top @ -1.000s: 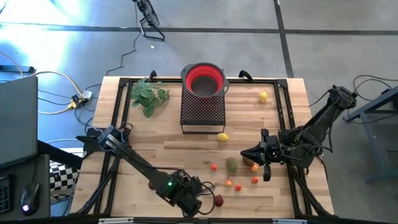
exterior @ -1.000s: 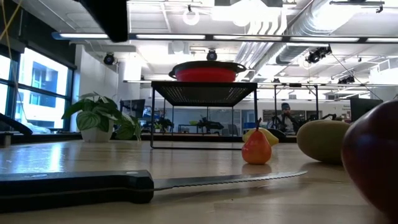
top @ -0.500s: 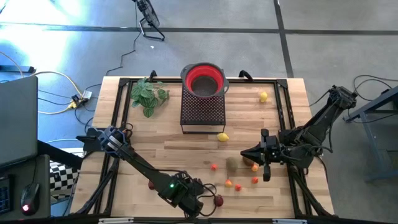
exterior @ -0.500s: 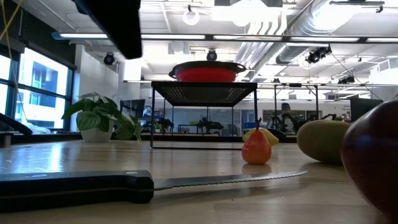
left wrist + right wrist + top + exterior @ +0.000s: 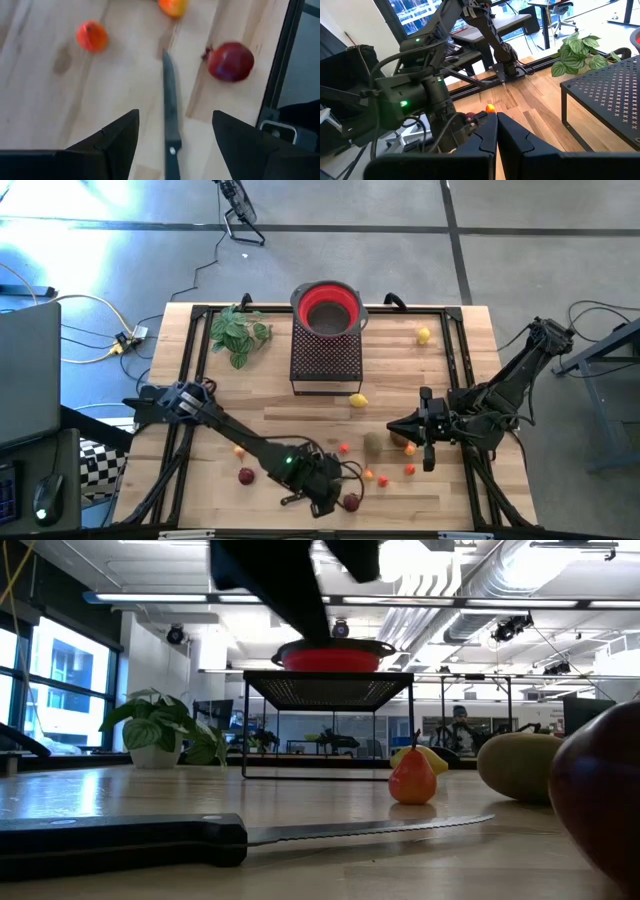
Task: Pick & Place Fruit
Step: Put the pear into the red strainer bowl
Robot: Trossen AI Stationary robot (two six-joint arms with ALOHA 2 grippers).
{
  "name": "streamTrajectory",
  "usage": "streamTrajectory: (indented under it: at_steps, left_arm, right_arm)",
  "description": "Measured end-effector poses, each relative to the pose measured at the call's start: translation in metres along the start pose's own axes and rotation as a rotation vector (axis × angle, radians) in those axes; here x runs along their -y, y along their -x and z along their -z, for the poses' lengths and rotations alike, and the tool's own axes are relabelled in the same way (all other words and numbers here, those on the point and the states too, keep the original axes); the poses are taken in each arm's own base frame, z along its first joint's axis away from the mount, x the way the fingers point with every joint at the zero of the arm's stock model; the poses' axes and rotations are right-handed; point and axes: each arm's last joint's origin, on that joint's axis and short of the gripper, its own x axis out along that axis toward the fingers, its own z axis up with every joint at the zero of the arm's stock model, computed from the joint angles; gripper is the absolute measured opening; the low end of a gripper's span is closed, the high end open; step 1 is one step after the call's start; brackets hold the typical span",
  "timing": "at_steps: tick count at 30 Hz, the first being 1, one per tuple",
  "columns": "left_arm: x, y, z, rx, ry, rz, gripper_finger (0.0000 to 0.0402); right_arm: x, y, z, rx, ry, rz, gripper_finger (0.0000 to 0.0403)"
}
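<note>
Here: no legible writing; left gripper (image 5: 172,132) open above knife (image 5: 170,120).

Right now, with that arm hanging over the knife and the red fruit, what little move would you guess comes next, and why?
Probably a small sideways shift. The left gripper is open and empty, but the knife lies between its fingers, while the dark red fruit sits off to one side, near the table's edge. Centering over that fruit before descending would avoid grabbing the knife. The right gripper waits, shut.

Bench (image 5: 250,395): pale wood planks, matt, visible grain. Stand (image 5: 325,355): black perforated metal mesh. Knife (image 5: 200,838): matt black handle, shiny steel blade. Red ball (image 5: 230,61): smooth, glossy skin. Fingers (image 5: 107,145): matt black plastic.
</note>
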Motion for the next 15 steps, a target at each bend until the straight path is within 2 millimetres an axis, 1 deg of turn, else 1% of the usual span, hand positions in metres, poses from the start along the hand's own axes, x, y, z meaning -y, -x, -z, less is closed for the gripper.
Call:
streamTrajectory:
  at_steps: [6, 15]
  left_arm:
    - [-0.020, -0.005, -0.021, 0.050, 0.003, -0.047, 0.0245]
    - [-0.056, -0.013, -0.053, 0.070, 0.088, -0.091, 0.0245]
  right_arm:
    - [0.000, 0.000, 0.000, 0.000, 0.000, 0.000, 0.0003]
    - [0.000, 0.000, 0.000, 0.000, 0.000, 0.000, 0.0003]
